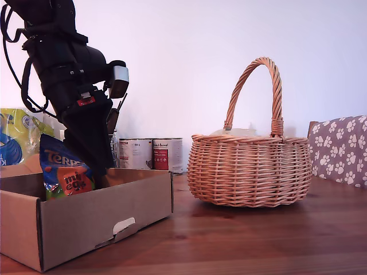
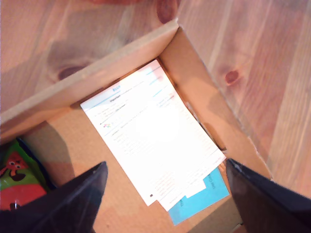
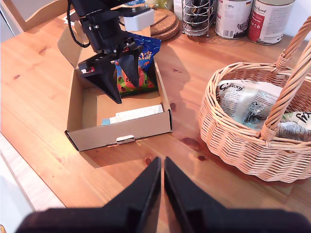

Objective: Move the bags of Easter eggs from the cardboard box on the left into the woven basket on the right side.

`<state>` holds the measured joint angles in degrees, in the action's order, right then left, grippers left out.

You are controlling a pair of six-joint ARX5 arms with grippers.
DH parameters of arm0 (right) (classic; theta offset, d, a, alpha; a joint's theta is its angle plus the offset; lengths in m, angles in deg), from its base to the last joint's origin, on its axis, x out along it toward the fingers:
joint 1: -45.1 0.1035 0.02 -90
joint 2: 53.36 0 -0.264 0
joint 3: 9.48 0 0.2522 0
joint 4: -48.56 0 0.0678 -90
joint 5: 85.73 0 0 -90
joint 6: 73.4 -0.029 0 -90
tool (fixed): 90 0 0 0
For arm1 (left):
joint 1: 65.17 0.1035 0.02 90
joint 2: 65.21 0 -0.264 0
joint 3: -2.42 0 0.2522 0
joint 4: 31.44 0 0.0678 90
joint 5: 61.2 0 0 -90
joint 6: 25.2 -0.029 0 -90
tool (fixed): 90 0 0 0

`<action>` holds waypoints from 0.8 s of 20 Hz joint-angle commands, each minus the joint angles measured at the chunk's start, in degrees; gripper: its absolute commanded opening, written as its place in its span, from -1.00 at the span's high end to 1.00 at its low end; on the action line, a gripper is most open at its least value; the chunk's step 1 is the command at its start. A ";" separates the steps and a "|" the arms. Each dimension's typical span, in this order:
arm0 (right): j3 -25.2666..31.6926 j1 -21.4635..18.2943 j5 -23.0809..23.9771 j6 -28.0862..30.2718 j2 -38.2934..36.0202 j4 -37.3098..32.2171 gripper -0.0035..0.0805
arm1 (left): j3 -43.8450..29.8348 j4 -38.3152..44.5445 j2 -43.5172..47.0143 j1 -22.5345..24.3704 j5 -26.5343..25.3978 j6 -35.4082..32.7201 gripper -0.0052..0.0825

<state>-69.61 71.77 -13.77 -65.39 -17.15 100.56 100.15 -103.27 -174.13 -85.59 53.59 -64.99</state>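
One bag of Easter eggs (image 1: 65,171), blue with an orange egg patch, stands upright in the cardboard box (image 1: 86,223) at the exterior view's left. It also shows in the second wrist view (image 3: 146,80) and at the edge of the first wrist view (image 2: 18,175). My first gripper (image 2: 165,167) is open, lowered into the box (image 2: 97,73) just beside the bag and holding nothing. From above, the first gripper (image 3: 127,92) hangs over the box (image 3: 121,131). The woven basket (image 1: 249,169) stands at the exterior view's right. My second gripper (image 3: 162,167) is shut and empty, high above the table between box and basket (image 3: 233,141).
A white printed sheet (image 2: 155,141) on a blue one lies on the box floor. Silvery Galaxy pouches (image 3: 243,99) lie in the basket. Cans (image 1: 152,153), a wire holder (image 3: 199,17) and cork coasters (image 3: 165,24) stand behind. A yellow-green bag (image 1: 17,143) and a paw-print cushion (image 1: 341,149) flank the scene.
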 commanded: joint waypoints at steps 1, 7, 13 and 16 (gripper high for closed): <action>1.16 -0.39 0.48 -0.37 0.20 -0.48 0.93 | -0.63 4.11 6.40 1.29 3.26 7.43 -0.66; 1.14 -0.48 0.59 -0.46 1.73 -1.11 0.93 | -0.63 4.96 6.40 1.31 3.23 7.45 -0.66; 1.14 -0.48 0.61 -0.46 5.62 -1.11 0.93 | -0.61 7.04 9.66 3.23 -5.09 11.58 -0.66; 1.14 -0.48 0.61 -0.44 7.89 -1.16 0.93 | -0.61 8.85 12.11 4.96 -8.83 12.81 -0.66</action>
<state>-69.61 71.43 -13.16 -65.80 -9.63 99.86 100.17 -94.96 -164.10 -80.91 45.16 -52.53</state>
